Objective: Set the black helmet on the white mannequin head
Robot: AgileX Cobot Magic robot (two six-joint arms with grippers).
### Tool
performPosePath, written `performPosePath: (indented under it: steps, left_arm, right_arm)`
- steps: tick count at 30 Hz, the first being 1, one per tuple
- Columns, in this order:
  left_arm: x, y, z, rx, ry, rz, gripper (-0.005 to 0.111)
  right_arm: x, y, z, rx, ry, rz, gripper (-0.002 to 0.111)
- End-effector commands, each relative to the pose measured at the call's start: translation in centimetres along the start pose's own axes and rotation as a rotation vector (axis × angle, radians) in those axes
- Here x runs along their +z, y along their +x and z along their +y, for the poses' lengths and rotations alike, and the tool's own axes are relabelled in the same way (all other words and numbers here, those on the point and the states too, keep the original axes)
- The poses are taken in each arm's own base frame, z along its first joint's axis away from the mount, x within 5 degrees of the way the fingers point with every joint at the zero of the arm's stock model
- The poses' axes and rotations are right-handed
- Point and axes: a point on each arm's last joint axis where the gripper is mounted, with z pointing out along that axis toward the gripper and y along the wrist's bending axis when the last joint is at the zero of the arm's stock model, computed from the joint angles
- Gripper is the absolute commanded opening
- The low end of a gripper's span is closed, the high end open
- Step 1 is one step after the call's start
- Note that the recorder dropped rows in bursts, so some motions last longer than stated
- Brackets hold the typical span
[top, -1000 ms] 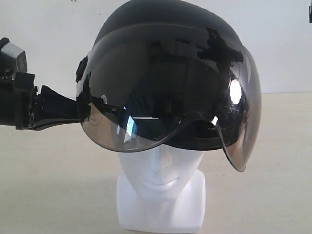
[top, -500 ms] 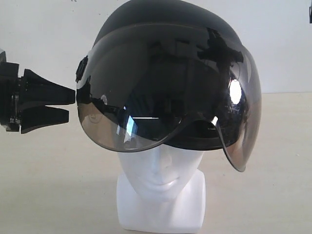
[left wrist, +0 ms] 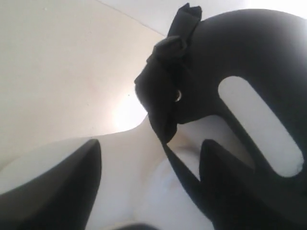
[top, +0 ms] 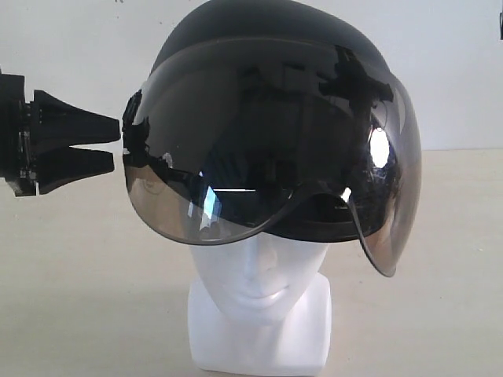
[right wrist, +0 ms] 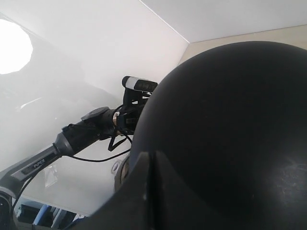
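Black left gripper (top: 116, 147) level, beside black helmet (top: 267, 47)

Entry: you can read one marking only, "PIPER" in white letters on the grey arm link (right wrist: 36, 165) in the right wrist view. Nothing else legible.

Helmet (top: 267, 133) hides head (top: 259, 279) — upper half

Beige table carrying one white head.
The table (top: 78, 298) is a plain, matte, pale surface that runs back to a white wall (top: 71, 39) at the far side. The head (top: 259, 314) stands upright on its blocky base at the near edge, about mid-width, facing the exterior camera and casting a soft shadow.
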Motion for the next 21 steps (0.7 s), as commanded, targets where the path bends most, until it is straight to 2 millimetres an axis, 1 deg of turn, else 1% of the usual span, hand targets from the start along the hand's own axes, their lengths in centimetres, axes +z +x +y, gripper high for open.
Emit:
performPosePath:
  steps: [1, 3, 5, 7, 12, 16, 21]
  left_arm:
    - [1.2, -0.5, -1.0, 0.017, 0.045, 0.014, 0.058]
    - [2.1, -1.0, -1.1, 0.03, 0.06, 0.029, 0.058]
    - [2.3, -1.8, -1.2, 0.048, 0.066, 0.022, 0.058]
    - [2.2, -2.2, -1.3, 0.058, 0.066, 0.016, 0.057]
    - [2.4, -2.1, -1.1, 0.062, 0.056, 0.036, 0.05]
    - [2.4, -1.9, -0.9, 0.07, 0.045, 0.053, 0.05]
    - [2.4, -1.9, -1.0, 0.068, 0.047, 0.05, 0.039]
  right_arm:
    - [-0.1, 0.0, 0.4, -0.02, -0.003, 0.005, 0.0]
    - [-0.1, 0.0, 0.4, -0.018, -0.003, 0.005, 0.0]
    - [-0.1, 0.0, 0.4, -0.015, -0.003, 0.005, 0.0]
    - [-0.1, 0.0, 0.4, -0.015, -0.003, 0.005, 0.0]
    - [-0.1, 0.0, 0.4, -0.015, -0.003, 0.005, 0.0]
    - [-0.1, 0.0, 0.4, -0.015, -0.003, 0.005, 0.0]
    - [-0.1, 0.0, 0.4, -0.015, -0.003, 0.005, 0.0]
